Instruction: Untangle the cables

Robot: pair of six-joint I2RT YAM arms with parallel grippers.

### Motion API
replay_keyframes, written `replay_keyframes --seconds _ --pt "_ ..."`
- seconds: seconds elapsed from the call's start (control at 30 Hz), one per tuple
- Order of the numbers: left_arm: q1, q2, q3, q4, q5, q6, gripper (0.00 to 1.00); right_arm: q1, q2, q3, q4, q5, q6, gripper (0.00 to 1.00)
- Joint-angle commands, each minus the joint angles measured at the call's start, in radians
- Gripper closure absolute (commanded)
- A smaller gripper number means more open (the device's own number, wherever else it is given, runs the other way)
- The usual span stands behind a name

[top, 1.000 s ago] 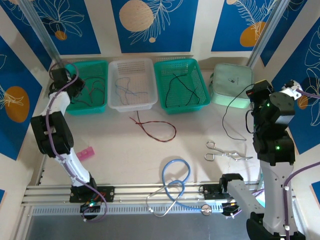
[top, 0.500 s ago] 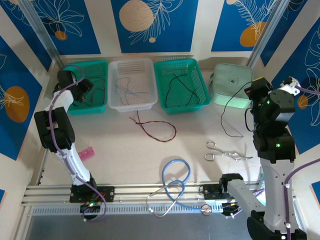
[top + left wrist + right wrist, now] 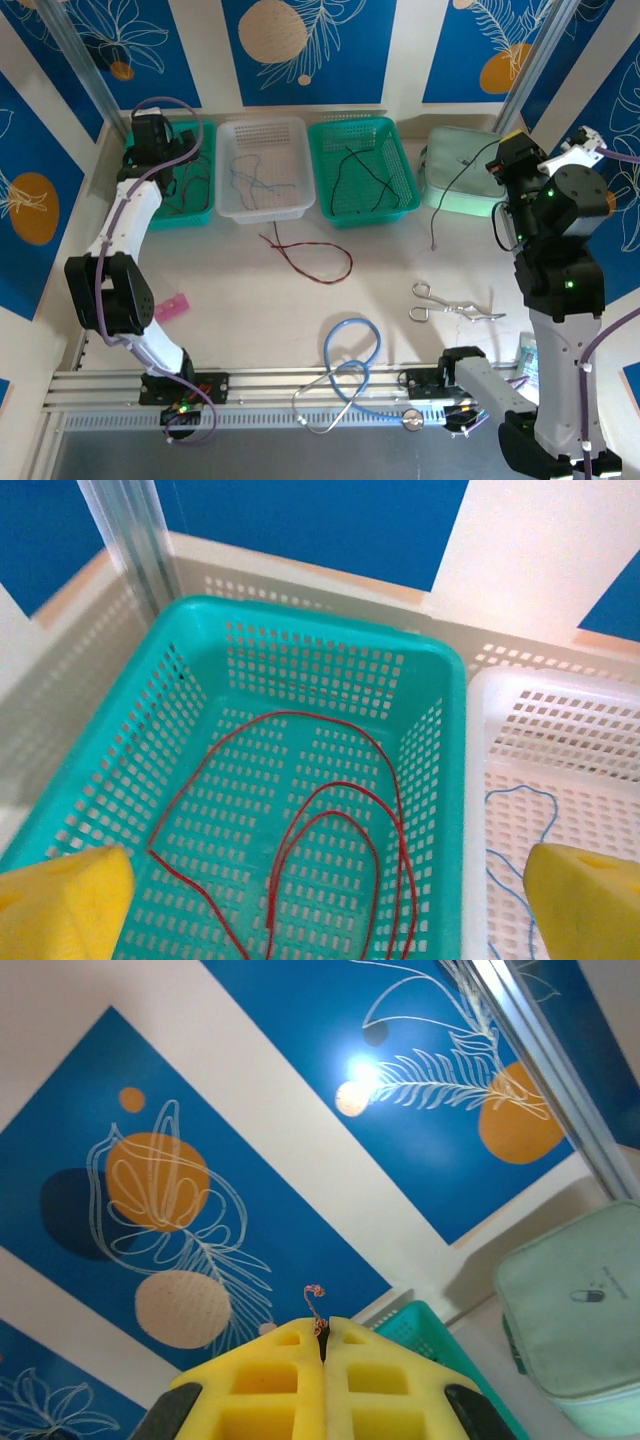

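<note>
The black cable [image 3: 318, 1315] is squeezed tight in the right end effector [image 3: 322, 1345]; the left end effector [image 3: 322, 900] is spread wide above the red cable [image 3: 290, 714].

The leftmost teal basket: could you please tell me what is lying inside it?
A thin red cable lies looped on the floor of the teal basket, seen from the left wrist. The view's bottom edge cuts off the basket's near corners, so anything there is hidden.

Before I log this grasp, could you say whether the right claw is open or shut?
Shut on the black cable: the right claw's fingers press together, the cable's end poking out between them.
</note>
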Motion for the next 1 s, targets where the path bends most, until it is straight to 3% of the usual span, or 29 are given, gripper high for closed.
replay_keyframes --seconds 0.0,0.13,0.33,0.63,0.8,0.97 --pt "0.013 -0.006 -0.002 -0.027 -0.026 0.067 0.01 0.015 0.012 0.045 0.017 -0.034 -0.033 1.00" --pt "0.013 -0.018 0.059 -0.195 0.157 0.031 0.01 0.036 0.043 0.084 0.017 -0.064 -0.043 1.00" --pt "0.036 -0.058 0.103 -0.456 0.329 -0.010 0.01 0.080 0.070 0.113 0.031 -0.052 -0.087 1.00" --pt "0.140 -0.072 0.029 -0.566 0.663 -0.124 0.04 0.097 0.057 0.078 0.058 -0.026 -0.115 1.00" --pt "0.155 -0.051 -0.022 -0.523 0.739 -0.154 0.04 0.097 0.042 0.059 0.065 -0.014 -0.128 1.00" --pt "0.170 -0.027 -0.078 -0.485 0.714 -0.162 0.05 0.097 0.030 0.058 0.064 0.003 -0.148 1.00"
